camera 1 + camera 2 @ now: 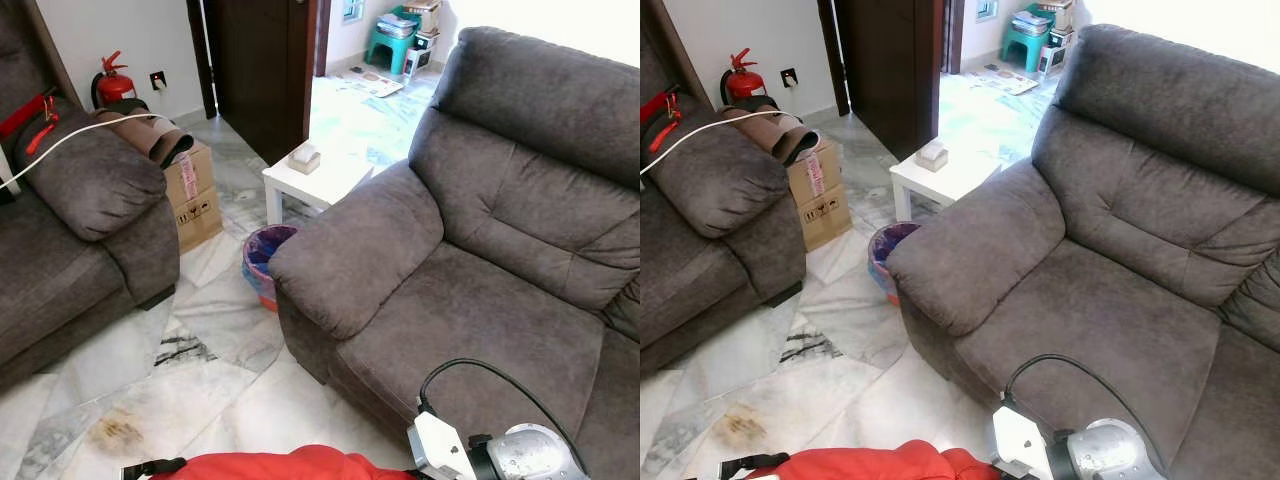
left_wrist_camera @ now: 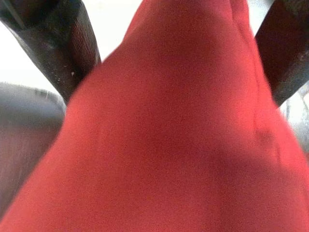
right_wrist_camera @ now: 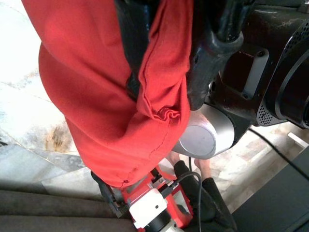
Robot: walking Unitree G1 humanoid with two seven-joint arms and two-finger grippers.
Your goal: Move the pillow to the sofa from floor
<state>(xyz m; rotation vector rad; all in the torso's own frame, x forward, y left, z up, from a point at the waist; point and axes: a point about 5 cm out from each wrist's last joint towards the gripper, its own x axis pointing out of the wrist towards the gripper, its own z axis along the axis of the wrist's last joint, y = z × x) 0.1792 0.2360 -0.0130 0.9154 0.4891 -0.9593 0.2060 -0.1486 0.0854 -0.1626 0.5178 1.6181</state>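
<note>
Two grey sofas on marble floor, white side table between.

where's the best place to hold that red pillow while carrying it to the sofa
Grip the red pillow by its edges, one tool per side. It is soft and sags: the left tool straddles its bulk, and the right tool pinches a gathered seam fold.

Red pillow, dark grey sofa, white side table

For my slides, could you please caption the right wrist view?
Right gripper clamped on a fold of the red pillow, held above the marble floor.
</note>
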